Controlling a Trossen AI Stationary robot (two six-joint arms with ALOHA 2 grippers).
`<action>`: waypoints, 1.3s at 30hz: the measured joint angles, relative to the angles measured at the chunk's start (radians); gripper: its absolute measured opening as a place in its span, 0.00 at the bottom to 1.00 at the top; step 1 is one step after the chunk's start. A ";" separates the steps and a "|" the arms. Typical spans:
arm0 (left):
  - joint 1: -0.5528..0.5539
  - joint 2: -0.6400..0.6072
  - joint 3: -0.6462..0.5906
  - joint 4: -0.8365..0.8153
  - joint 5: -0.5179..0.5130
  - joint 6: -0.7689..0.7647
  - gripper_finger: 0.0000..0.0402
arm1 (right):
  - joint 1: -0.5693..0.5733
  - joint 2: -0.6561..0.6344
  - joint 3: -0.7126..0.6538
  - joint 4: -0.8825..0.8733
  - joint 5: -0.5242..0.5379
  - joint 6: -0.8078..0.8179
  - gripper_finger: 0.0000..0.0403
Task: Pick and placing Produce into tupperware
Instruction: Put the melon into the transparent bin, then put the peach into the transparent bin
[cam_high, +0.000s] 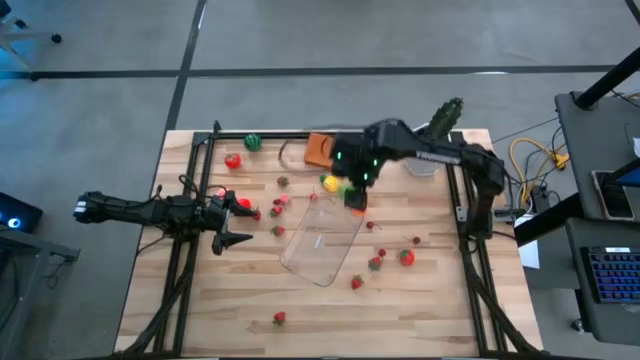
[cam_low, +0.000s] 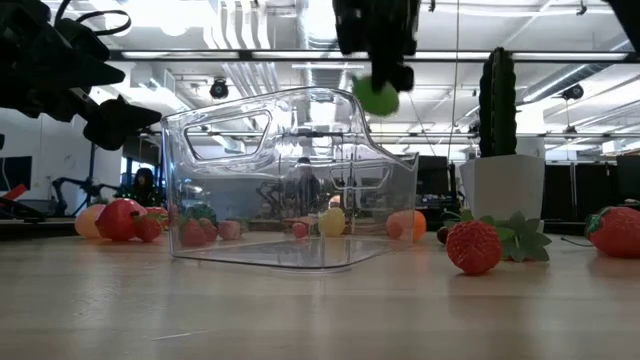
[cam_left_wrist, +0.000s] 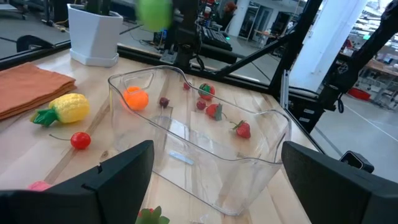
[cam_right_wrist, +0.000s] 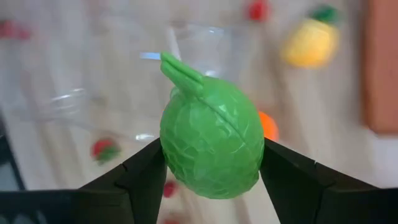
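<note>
The tupperware (cam_high: 322, 240) is a clear deep container standing on its base at the table's middle (cam_low: 290, 180) (cam_left_wrist: 199, 143). My right gripper (cam_high: 355, 195) (cam_low: 376, 70) hangs over the tupperware's far right corner, shut on a green, rough-skinned produce piece (cam_right_wrist: 211, 146) (cam_low: 376, 95) (cam_left_wrist: 153, 12). My left gripper (cam_high: 243, 222) (cam_left_wrist: 217, 149) waits open, left of the tupperware and level with it. Small produce lies scattered on the table: strawberries (cam_high: 405, 257) (cam_low: 473, 245), a yellow piece (cam_high: 330, 183) (cam_left_wrist: 68, 107), an orange one (cam_left_wrist: 135, 98) and a red one (cam_high: 233, 160). My right gripper pinches the green produce piece between its two fingers (cam_right_wrist: 146, 171), one on each opposite flank (cam_right_wrist: 171, 155). The fingers come from above, pointing down. The piece is lifted clear and hangs in the air above the tupperware's rim, its short stem (cam_right_wrist: 180, 71) sticking out past the fingers.
A flat orange cloth (cam_high: 320, 150) (cam_left_wrist: 25, 87) lies at the far edge. A cactus in a white pot (cam_high: 440, 130) (cam_low: 505, 185) stands at the far right corner. The black frame rails (cam_high: 190, 250) run along the left and right sides. The near half of the table holds only a few strawberries (cam_high: 279, 318).
</note>
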 joint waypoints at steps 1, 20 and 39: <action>0.000 0.000 0.000 0.000 0.000 0.000 0.84 | 0.029 -0.001 0.000 0.014 0.000 0.001 0.57; 0.000 -0.001 0.000 0.000 0.000 0.024 0.84 | 0.202 0.091 0.000 0.119 0.331 0.176 0.81; 0.000 -0.001 -0.002 0.394 -0.024 -0.598 0.84 | 0.201 -0.066 0.000 0.199 0.490 0.326 0.81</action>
